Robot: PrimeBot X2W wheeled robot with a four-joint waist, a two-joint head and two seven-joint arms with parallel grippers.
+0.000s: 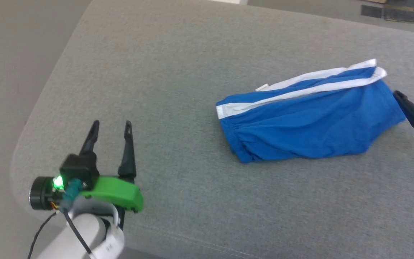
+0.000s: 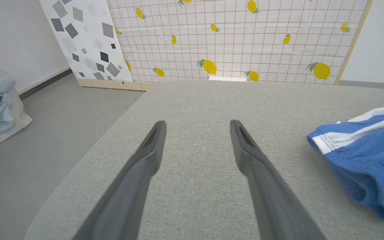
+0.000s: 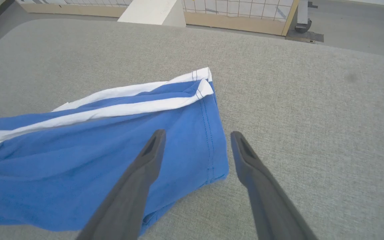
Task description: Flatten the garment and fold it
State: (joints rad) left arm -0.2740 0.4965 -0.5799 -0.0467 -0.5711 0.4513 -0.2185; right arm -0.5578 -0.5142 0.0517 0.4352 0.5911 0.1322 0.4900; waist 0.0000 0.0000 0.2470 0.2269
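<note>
Pointing at garment hem, right gripper spread; left gripper well apart

Bright, even, diffuse light; a soft thin shadow runs under the garment on the grey cushion. Head view looks slightly grainy; wrist views bow at their edges.

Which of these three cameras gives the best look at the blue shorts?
The head view: the shorts lie whole in it. The left wrist view catches the waistband end at its right edge; the right wrist view shows the leg hem close up, the rest cut off.
</note>
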